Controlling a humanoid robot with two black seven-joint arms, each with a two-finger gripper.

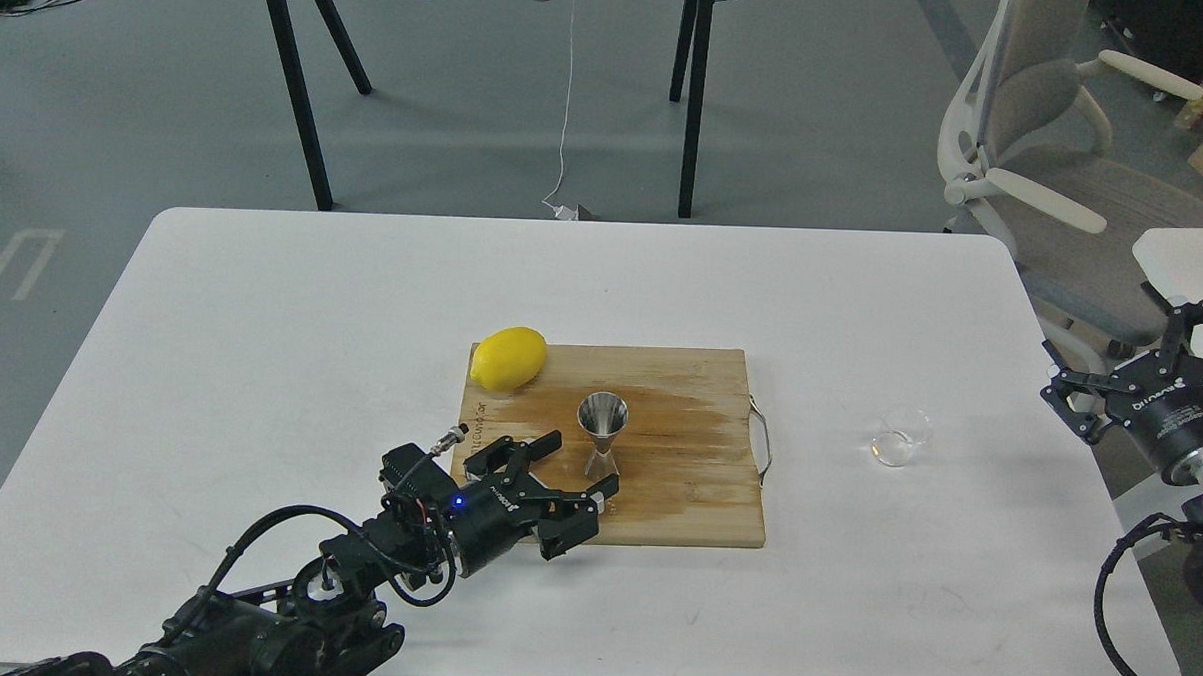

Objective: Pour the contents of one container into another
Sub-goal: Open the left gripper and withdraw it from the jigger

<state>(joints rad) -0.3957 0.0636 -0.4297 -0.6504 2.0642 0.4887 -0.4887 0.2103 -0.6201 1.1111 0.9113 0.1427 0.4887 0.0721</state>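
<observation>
The steel hourglass jigger stands upright near the middle of the wooden cutting board. My left gripper is open just to the lower left of it, apart from it, with nothing between its fingers. The small clear glass cup sits on the white table to the right of the board, and I cannot tell what is in it. My right gripper hovers open off the table's right edge, well right of the glass cup, holding nothing.
A yellow lemon rests on the board's far left corner. The board has a wire handle on its right side and a darker wet-looking patch. A white office chair stands beyond the white table at the right.
</observation>
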